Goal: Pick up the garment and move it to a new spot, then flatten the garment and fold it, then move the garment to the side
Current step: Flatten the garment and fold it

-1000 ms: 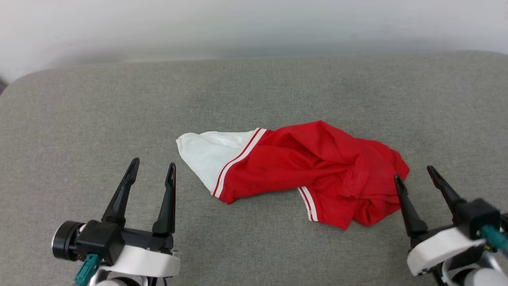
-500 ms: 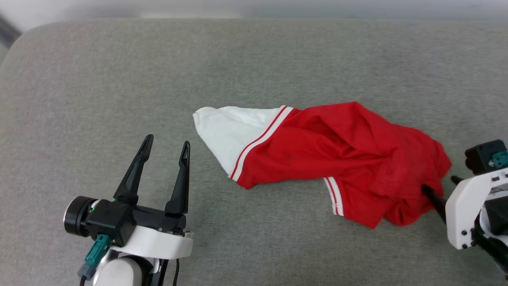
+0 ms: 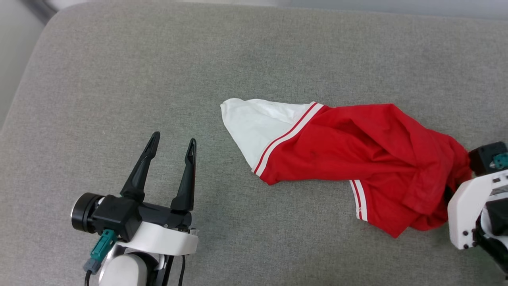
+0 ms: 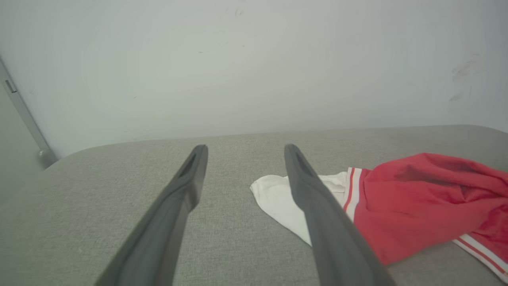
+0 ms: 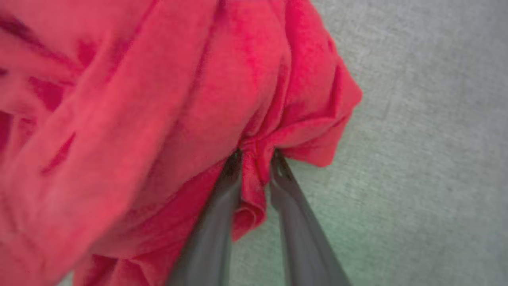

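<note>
A second ago the right gripper (image 5: 256, 155) stood wide beside the garment (image 5: 119, 119). Now its two dark fingers (image 5: 214, 222) have drawn in and pinch a ridge of red cloth between them, the tips buried in the folds. From the head view those fingers are hidden behind the bunched cloth. The left gripper (image 3: 174, 140) hangs spread wide, holding nothing, over the grey cushion (image 3: 119, 79). The garment lies crumpled just ahead and right of those open jaws, with the white sleeve (image 3: 254, 127) nearest them. Next comes red-and-white striped trim, then the red body running off to the pinched end. Its front is folded in, so no lettering reads. Beyond stands a pale wall (image 4: 238, 59).
</note>
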Controlling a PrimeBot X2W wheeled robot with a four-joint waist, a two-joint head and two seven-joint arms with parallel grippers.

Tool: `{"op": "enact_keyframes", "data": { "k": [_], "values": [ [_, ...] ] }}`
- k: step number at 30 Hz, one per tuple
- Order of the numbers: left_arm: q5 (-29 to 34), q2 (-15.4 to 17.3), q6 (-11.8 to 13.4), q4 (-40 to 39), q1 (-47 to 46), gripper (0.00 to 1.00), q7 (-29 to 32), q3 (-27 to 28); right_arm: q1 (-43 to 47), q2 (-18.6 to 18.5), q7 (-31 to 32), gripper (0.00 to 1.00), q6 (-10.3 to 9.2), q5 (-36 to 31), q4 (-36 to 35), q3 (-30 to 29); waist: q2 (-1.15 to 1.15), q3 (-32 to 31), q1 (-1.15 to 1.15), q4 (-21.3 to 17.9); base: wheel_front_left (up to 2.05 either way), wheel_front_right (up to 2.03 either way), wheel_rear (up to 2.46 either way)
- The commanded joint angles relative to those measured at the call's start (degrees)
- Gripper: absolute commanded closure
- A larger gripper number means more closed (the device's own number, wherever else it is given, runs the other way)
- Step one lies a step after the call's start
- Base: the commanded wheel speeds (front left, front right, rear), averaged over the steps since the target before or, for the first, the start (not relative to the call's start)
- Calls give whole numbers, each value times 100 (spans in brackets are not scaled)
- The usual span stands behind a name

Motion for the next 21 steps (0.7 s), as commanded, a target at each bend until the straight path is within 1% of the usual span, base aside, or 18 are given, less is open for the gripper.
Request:
{"op": "enact_keyframes", "data": {
  "k": [1,4,6,12,16,21],
  "values": [
    [-22,-19,-9,23,43,0,-15,9,313,72,56,100,-10,-19,294,91,0,-71,0,-41,0,0,0],
    [-34,-23,-9,67,96,0,-15,0,359,56,-102,100,-10,36,65,-26,0,-251,0,-131,0,0,0],
    [-36,-27,-10,99,186,0,-15,21,402,7,-214,100,-8,22,-349,-137,0,-477,0,-245,0,0,0],
    [-33,-33,-10,126,411,0,-15,66,665,-77,-235,100,-8,-39,-1393,-411,0,-865,0,-421,0,0,0],
    [-38,-36,-9,120,490,0,-15,71,647,-143,-156,100,-7,-74,-2047,-550,0,-986,0,-440,0,0,0],
    [-57,-44,-9,82,504,0,-15,43,261,-232,30,100,-7,-18,-2625,-475,0,-969,0,-331,0,0,0]
  ]
}}
